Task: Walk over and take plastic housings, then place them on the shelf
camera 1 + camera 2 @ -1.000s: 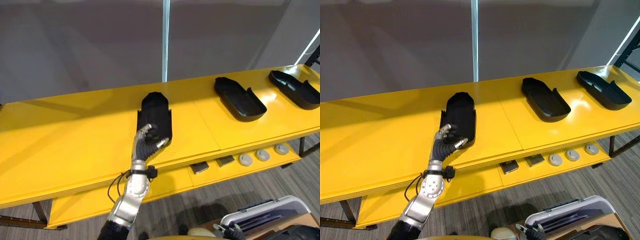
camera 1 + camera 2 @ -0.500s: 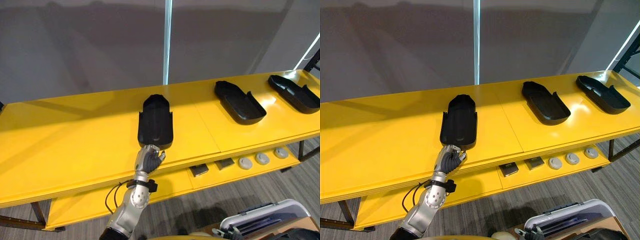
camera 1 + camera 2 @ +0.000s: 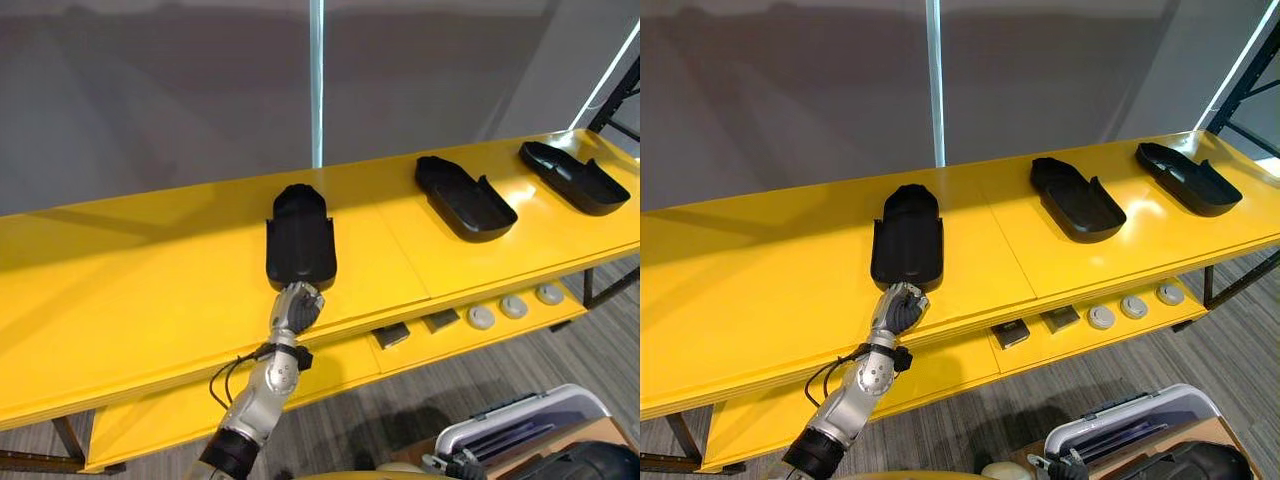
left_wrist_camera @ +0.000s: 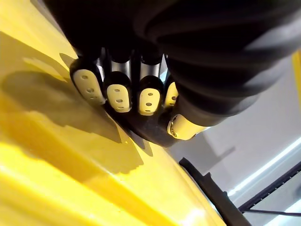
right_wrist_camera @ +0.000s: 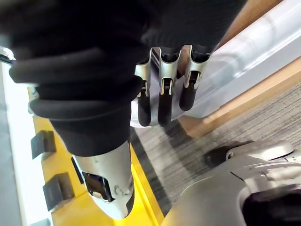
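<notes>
A black plastic housing (image 3: 300, 245) lies flat on the yellow table top (image 3: 140, 290), its long side pointing away from me. My left hand (image 3: 296, 305) rests just at its near end by the table's front edge. Its fingers (image 4: 117, 92) are curled with the knuckles at the housing's near end and hold nothing; the housing (image 4: 150, 132) shows dark right behind them. Two more black housings (image 3: 465, 198) (image 3: 572, 177) lie further right on the same top. My right hand (image 5: 162, 94) hangs low at my side, fingers straight and relaxed, empty.
Under the top runs a lower yellow shelf (image 3: 330, 365) with small dark blocks (image 3: 398, 335) and round grey discs (image 3: 513, 306). A grey-white case (image 3: 520, 420) stands on the carpet at lower right. A pale vertical post (image 3: 316, 80) rises behind the table.
My left hand has drawn back off the housing's top to its near end and curled its fingers. The housing stays flat on the table. The camera shifted slightly.
</notes>
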